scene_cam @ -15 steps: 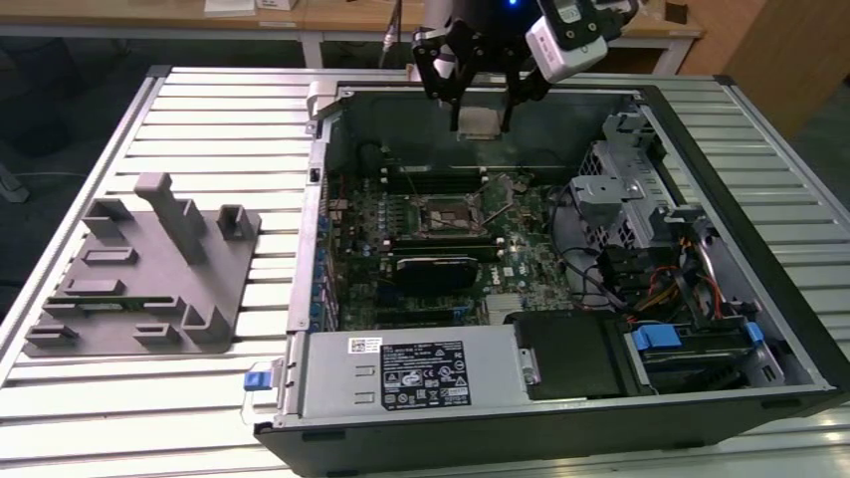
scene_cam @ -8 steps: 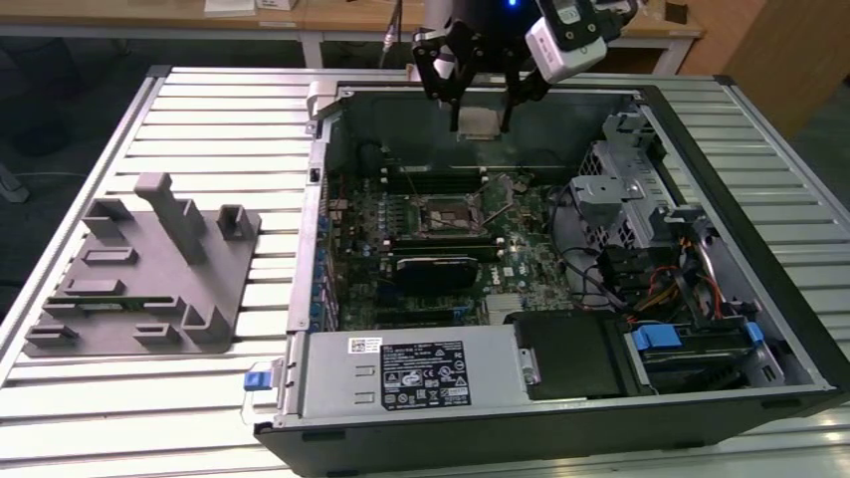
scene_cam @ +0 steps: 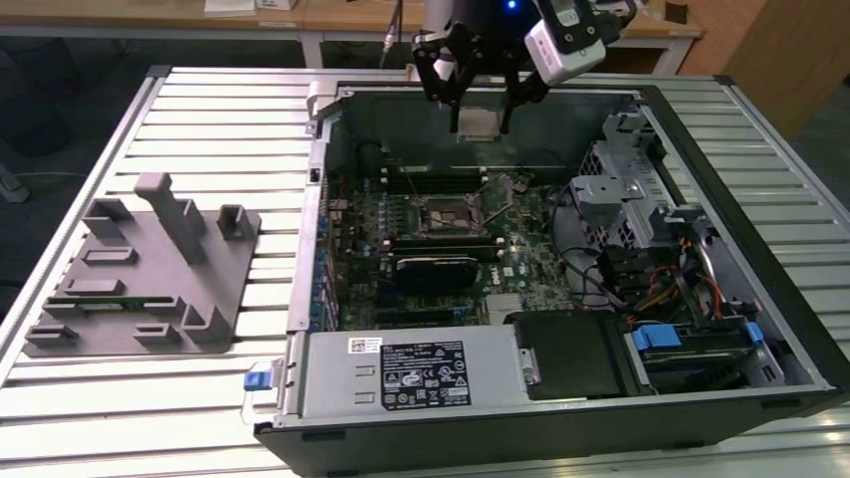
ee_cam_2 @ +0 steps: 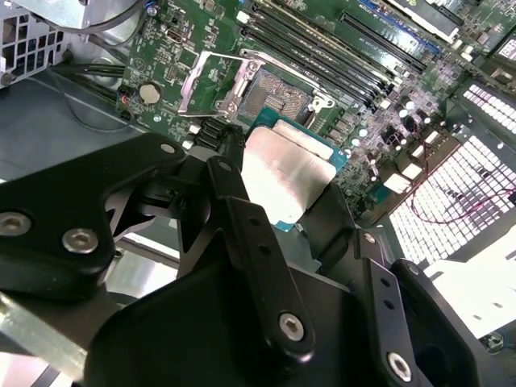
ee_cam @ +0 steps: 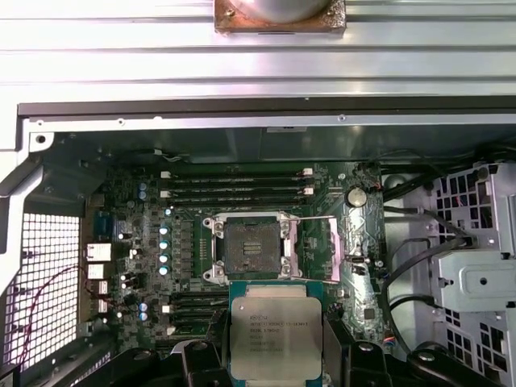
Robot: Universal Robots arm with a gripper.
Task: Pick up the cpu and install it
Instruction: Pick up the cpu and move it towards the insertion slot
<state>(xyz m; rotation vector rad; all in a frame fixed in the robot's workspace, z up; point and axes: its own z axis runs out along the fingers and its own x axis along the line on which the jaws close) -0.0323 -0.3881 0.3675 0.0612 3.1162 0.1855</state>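
In the exterior view, the black linkage-armed tool [scene_cam: 481,112] is clamping the flat, square, silvery-topped cpu [scene_cam: 479,125] above the green motherboard [scene_cam: 358,249]. In the second wrist view, the cpu [ee_cam_2: 286,173] is hanging near the open metal-framed socket [ee_cam_2: 266,101]. In the first wrist view, the cpu [ee_cam: 276,339] is sitting just short of that socket [ee_cam: 246,246], so keeping it level and squared seems wise.

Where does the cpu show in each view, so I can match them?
Exterior view: cpu held in the pincer, over the computer case's far end.
Second wrist view: cpu between the pincer's black fingers, near the socket.
First wrist view: cpu close beside the socket.
Shared landmark: the open motherboard socket.
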